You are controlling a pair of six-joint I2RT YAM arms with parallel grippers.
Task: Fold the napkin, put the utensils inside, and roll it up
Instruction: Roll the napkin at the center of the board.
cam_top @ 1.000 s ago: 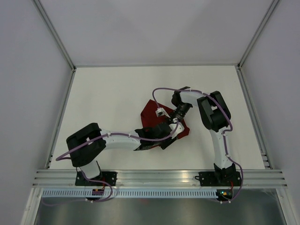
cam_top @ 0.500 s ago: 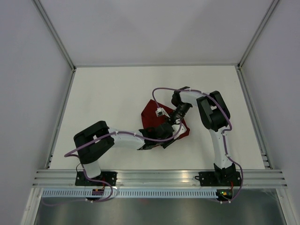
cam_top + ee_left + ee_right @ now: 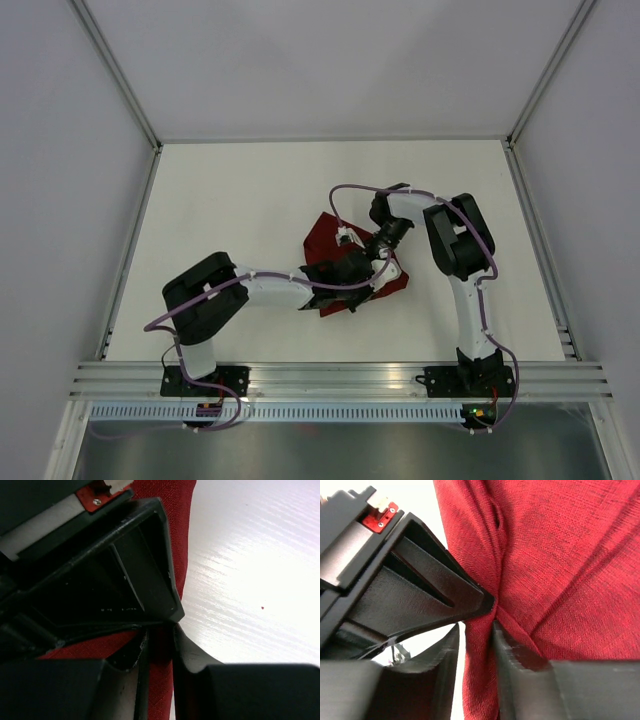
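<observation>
The dark red napkin (image 3: 322,238) lies bunched mid-table under both grippers. In the left wrist view a narrow fold of the napkin (image 3: 161,690) fills the gap of my left gripper (image 3: 159,635), which is shut on it. Its tips touch the black right gripper (image 3: 125,580). In the right wrist view a ridge of the napkin (image 3: 560,570) runs between the fingers of my right gripper (image 3: 475,630). These stand open, with a sliver of table showing beside the left finger. The left gripper (image 3: 415,585) meets them tip to tip. No utensils are in view.
The white table (image 3: 250,200) is walled by a metal frame on the left, right and back. Both arms (image 3: 280,290) cross over the middle, with purple cables looping above the cloth.
My left arm has pushed right into the cloth and its jaws have narrowed onto a fold. The right jaws have parted a little. The napkin's near-left part has drawn in.
</observation>
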